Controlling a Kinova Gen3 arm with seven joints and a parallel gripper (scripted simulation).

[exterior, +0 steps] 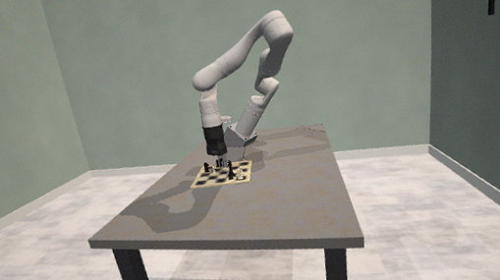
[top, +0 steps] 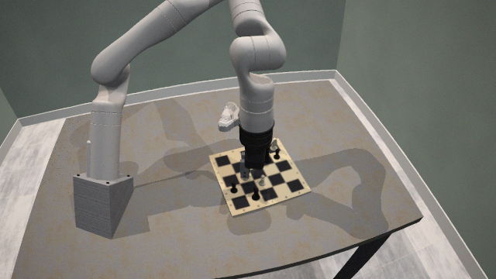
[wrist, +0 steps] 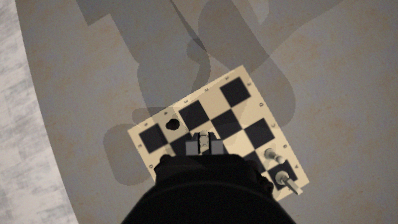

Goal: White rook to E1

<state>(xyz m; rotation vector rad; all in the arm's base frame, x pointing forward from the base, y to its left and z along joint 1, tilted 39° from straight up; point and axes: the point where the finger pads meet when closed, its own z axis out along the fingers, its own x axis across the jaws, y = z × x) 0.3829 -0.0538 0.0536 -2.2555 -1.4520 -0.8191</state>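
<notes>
White rook (wrist: 204, 140), small pale chess piece: seen in the wrist view pinched between the two grey fingers of the black two-finger gripper (wrist: 204, 146), over a square near the middle of the small tan-and-black chessboard (wrist: 243, 75). Jaws drawn in narrow and clamped on the piece. Round black piece (wrist: 172, 123) one square off toward the board's near corner; two pale pieces (wrist: 272, 154) at the opposite edge. Edge letters too blurred to read.

From the top view: gripper plumb over the board's centre, a white pawn (top: 263, 180) just beside it, black pawns (top: 233, 188) nearer the front edge.

From the exterior view: gripper low among the pieces, detail too small to judge.

Judged step: grasp made, lift not begun. Next: raise straight up clear of neighbours, carry to E1, set down upright inside the square.
</notes>
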